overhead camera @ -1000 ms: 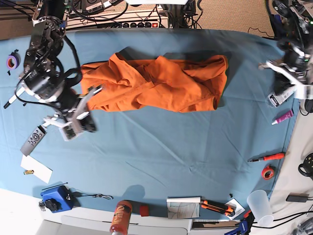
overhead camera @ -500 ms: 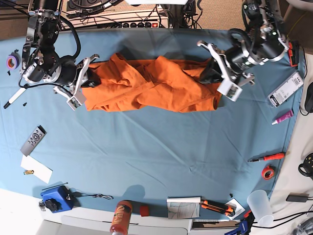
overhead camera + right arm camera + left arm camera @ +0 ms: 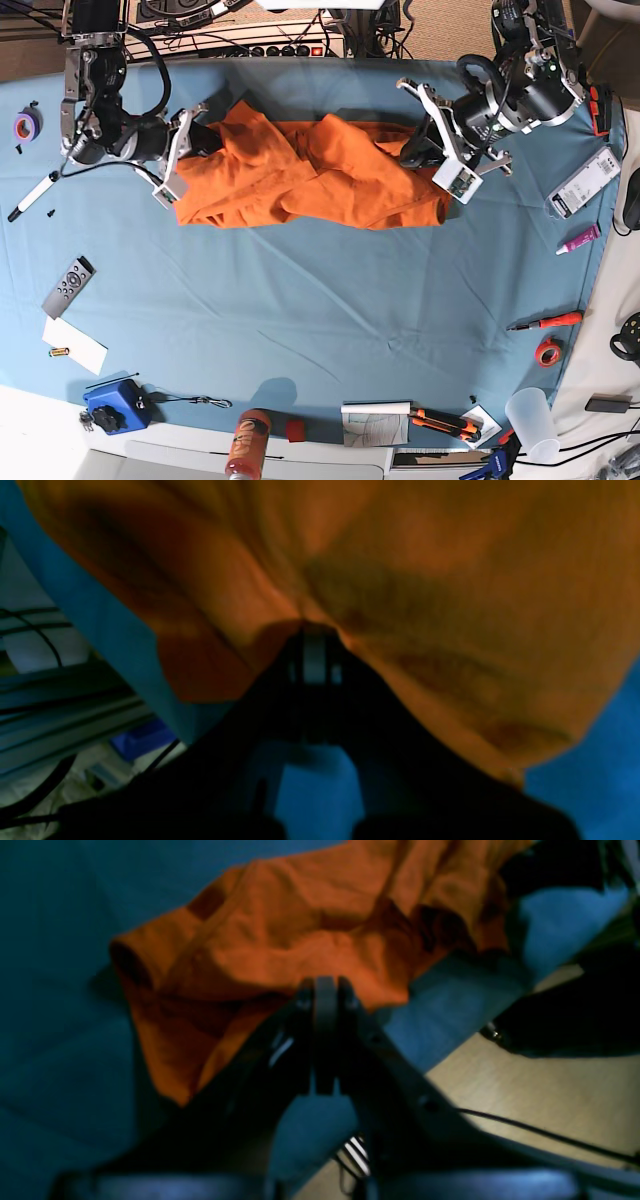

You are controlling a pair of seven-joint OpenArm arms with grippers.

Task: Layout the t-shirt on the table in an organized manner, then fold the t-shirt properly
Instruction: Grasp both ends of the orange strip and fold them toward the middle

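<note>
— Orange plastic first, along the near edge of the table [image 3: 330, 330]: an orange bottle [image 3: 247, 440], an orange-handled cutter [image 3: 442, 424], a clear cup [image 3: 531, 423], a blue box [image 3: 118, 404] and a paper note [image 3: 75, 345].

— And farther in?

— A grey remote [image 3: 68, 286] on one side; a red-handled screwdriver [image 3: 548, 322], a red tape roll [image 3: 547, 352] and a pink tube [image 3: 579, 239] on the other. All lie well apart from the t-shirt [image 3: 310, 172], which sits crumpled in a long heap toward the far side of the teal cloth. Nothing stands between it and the arms.

— The arms themselves?

— Each is at one end of the heap. The right gripper [image 3: 196, 128] meets the cloth at the base view's left end, the left gripper [image 3: 418, 150] is at the right end.

— Are they pinching it?

— The base view cannot settle that. The right wrist view does: the right gripper [image 3: 312, 645] has its fingers pressed together with a fold of t-shirt [image 3: 425, 570] clamped between them, cloth filling the frame. In the left wrist view the left gripper [image 3: 325, 990] also has its fingers together, tips over the hem of the t-shirt [image 3: 300, 925] in the picture; whether cloth is caught there I cannot tell.

— Anything beyond?

— A purple tape roll [image 3: 26, 125] and a white marker [image 3: 32, 195] by the right arm, cables past the far edge.
</note>
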